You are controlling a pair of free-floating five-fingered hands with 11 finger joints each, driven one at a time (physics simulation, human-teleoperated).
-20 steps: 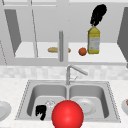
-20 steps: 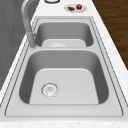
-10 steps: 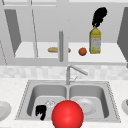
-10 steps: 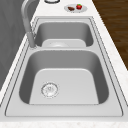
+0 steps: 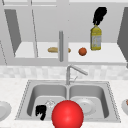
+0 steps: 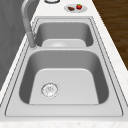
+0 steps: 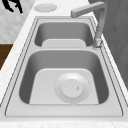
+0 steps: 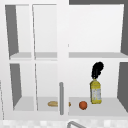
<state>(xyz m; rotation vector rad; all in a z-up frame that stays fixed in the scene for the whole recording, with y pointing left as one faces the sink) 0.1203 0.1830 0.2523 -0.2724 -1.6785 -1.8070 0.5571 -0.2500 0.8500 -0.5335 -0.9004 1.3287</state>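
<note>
My right hand (image 5: 99, 15) hangs in the open wall cabinet, fingers pointing down at the cap of a yellow bottle (image 5: 96, 38) that it holds upright just above the lower shelf; the upper view has this hand (image 8: 97, 70) at the top of the bottle (image 8: 96, 93). My left hand (image 5: 41, 111) floats low at the front left of the sink (image 5: 25, 100), fingers relaxed and holding nothing. In the right side view it (image 7: 13, 5) is beyond the counter's edge. A big red ball (image 5: 67, 115) covers the sink's front rim, right of the left hand.
An orange fruit (image 5: 82, 51) and a bread roll (image 5: 53, 49) lie on the shelf left of the bottle. The faucet (image 5: 72, 71) stands behind the divider. A plate (image 7: 72, 88) sits in the right basin. Small plates (image 7: 45, 7) (image 6: 75, 8) sit on the counter ends.
</note>
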